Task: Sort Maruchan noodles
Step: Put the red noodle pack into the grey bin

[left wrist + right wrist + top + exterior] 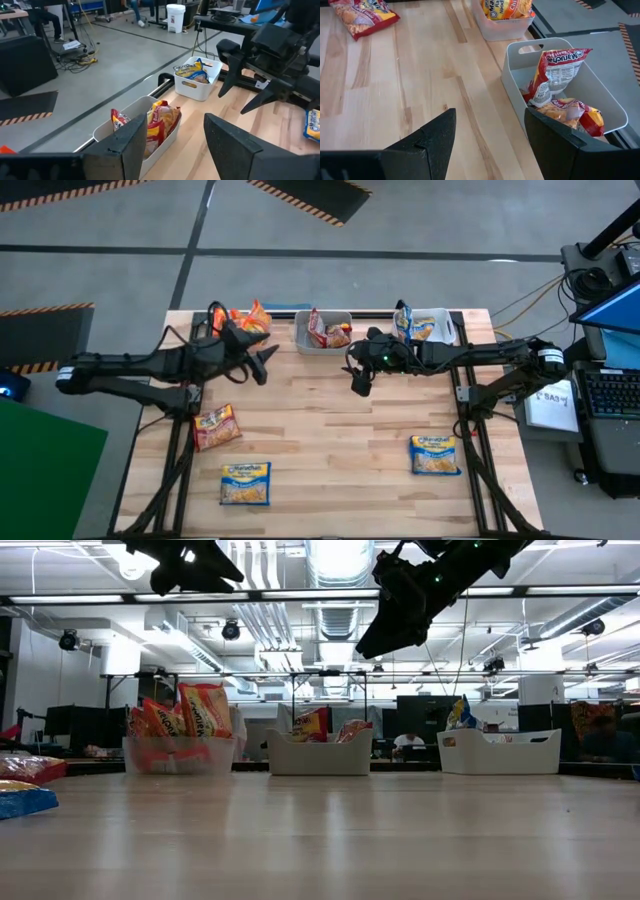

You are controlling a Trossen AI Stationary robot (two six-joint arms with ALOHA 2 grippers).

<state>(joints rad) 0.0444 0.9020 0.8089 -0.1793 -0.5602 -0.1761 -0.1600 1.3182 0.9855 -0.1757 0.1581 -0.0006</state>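
Maruchan noodles are lying in two groups. Three bins along the table's 12 o'clock edge are holding sorted packets: orange packets [255, 315] in the clear bin [180, 753] at 11 o'clock, red packets [327, 331] in the middle grey bin [324, 340], and blue-and-yellow packets [408, 322] in the white bin [440, 328] at 1 o'clock. Three packets are lying loose on the table [330, 440]: a red packet [215, 426] at 8 o'clock, a blue-and-yellow packet [246, 483] at 7 o'clock, and another blue-and-yellow packet [436, 454] at 4 o'clock.

Left gripper [266, 364] is hovering above the wood just beside the clear bin, at 10 o'clock of the table's centre. Its fingers [125, 145] are standing apart, released, gripping nothing and touching nothing.

Right gripper [359, 383] is hanging above the table just below the grey bin, at 12 o'clock of centre. Its fingers [432, 137] are likewise spread wide and empty, clear of the wood and of the bin.
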